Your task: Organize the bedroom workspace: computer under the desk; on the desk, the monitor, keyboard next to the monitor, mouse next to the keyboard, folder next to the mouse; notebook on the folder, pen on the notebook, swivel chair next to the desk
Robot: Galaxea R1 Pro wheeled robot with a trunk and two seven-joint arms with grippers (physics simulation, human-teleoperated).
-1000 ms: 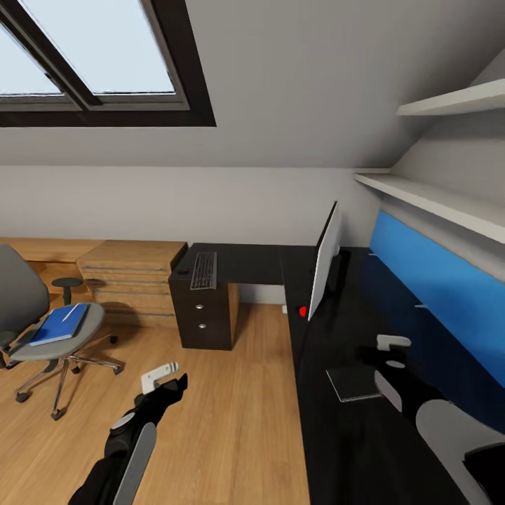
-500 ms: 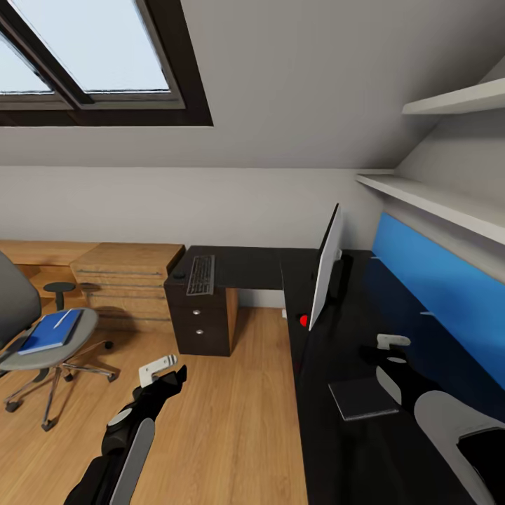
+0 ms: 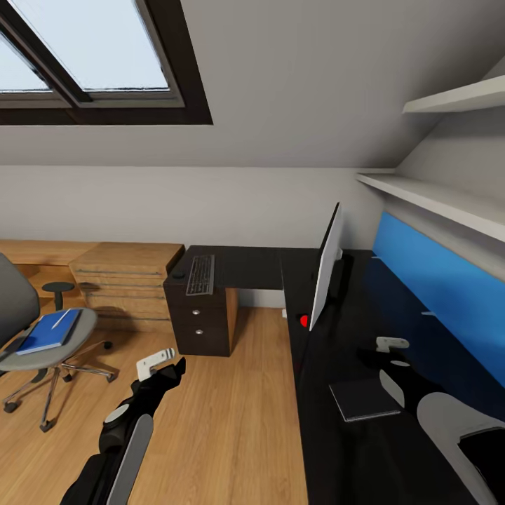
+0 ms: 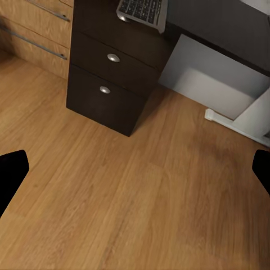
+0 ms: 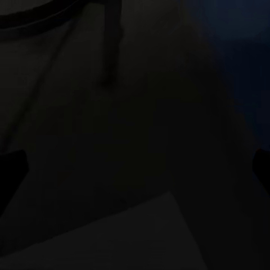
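The white-backed monitor (image 3: 326, 270) stands edge-on on the black L-shaped desk (image 3: 254, 265). A keyboard (image 3: 201, 274) (image 4: 142, 10) lies on the desk's left wing over the drawers, with a small dark mouse-like thing (image 3: 180, 274) beside it. On the grey swivel chair (image 3: 42, 347) at the left rests a blue folder (image 3: 46, 332) with a white pen (image 3: 64, 319) on it. A dark notebook (image 3: 365, 398) lies flat on the desk near my right gripper (image 3: 390, 345) (image 5: 135, 169), which is open above the dark desktop. My left gripper (image 3: 157, 363) (image 4: 135, 174) hangs open over the wooden floor.
A small red object (image 3: 304, 320) sits at the desk's edge below the monitor. Dark drawers (image 4: 107, 79) stand under the keyboard, and a wooden chest (image 3: 126, 280) stands to the left of them. A blue panel (image 3: 435, 294) and white shelves (image 3: 435, 200) line the right wall.
The camera shifted a little, so the chair sits further left in the picture. My left gripper has risen slightly. Nothing was grasped or released.
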